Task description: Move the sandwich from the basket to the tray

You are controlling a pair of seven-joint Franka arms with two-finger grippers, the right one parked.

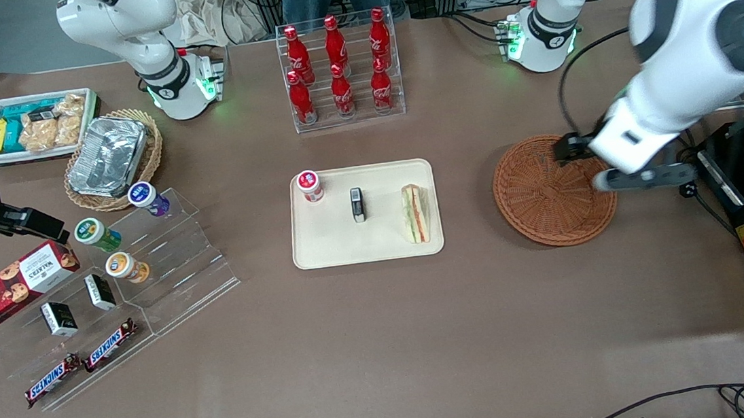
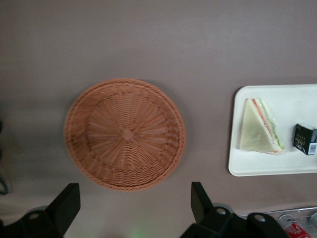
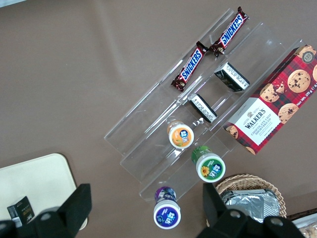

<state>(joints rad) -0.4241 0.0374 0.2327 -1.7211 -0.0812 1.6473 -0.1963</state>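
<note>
The sandwich (image 1: 415, 214) lay on the tray (image 1: 328, 247) — at the end nearest the basket (image 1: 542, 199), beside a small black box (image 1: 358, 205) and a red-capped cup (image 1: 309, 186). The basket sat on the tabletop (image 1: 384, 331) just beside the tray, toward the working arm's end, with nothing in it. The hand (image 2: 132, 206) hung above the basket's rim, fingers (image 2: 199, 197) spread wide, holding nothing.

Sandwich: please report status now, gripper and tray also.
Gripper open, empty, above basket. Sandwich lying on tray, at the edge nearest basket. Basket empty. Nothing in the way.
</note>
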